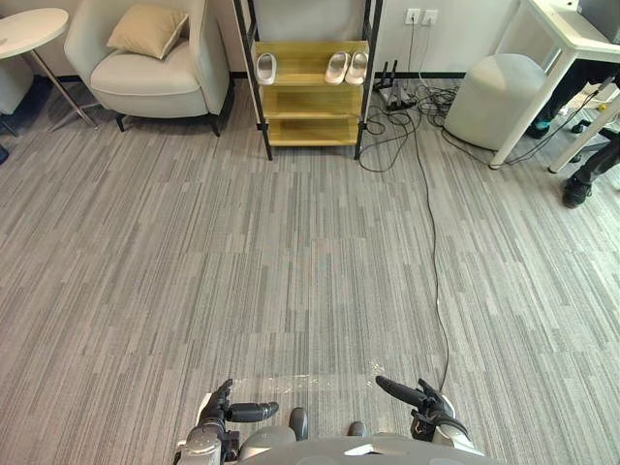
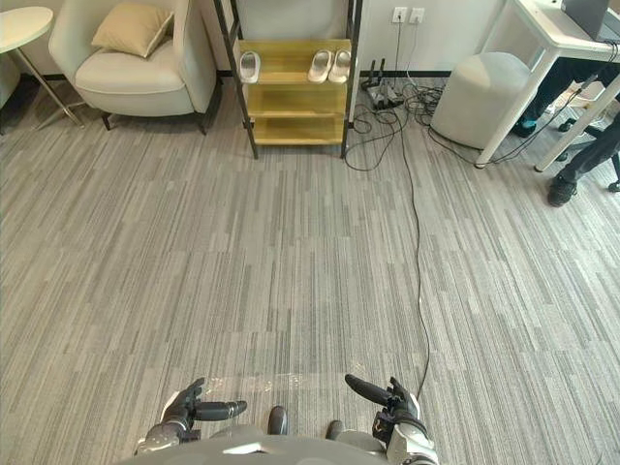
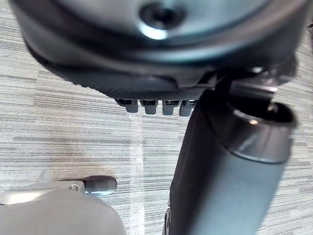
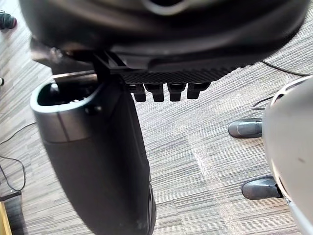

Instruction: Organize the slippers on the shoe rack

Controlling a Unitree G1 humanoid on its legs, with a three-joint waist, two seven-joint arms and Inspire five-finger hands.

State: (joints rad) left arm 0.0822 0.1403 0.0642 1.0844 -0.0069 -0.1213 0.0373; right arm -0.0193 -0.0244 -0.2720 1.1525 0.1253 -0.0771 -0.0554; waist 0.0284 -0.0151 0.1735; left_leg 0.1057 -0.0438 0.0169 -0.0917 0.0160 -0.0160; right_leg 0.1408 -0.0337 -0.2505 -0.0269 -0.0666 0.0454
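Note:
The shoe rack [image 1: 310,102], with yellow wooden shelves in a black frame, stands far ahead against the wall. Its top shelf holds a single pale slipper [image 1: 265,68] at the left end and a pair of pale slippers [image 1: 337,67] [image 1: 357,67] side by side at the right end. The two lower shelves look bare. My left hand [image 1: 221,411] and right hand [image 1: 426,405] hang low at the near edge, far from the rack. Both are open and hold nothing, thumbs pointing inward, as the left wrist view [image 3: 156,58] and right wrist view [image 4: 166,49] also show.
A cream armchair [image 1: 145,73] with a cushion stands left of the rack, beside a round white table [image 1: 29,29]. A grey pouf [image 1: 494,97], a white desk [image 1: 572,39] and a person's legs [image 1: 586,174] are at the right. A black cable [image 1: 433,242] runs down the carpet.

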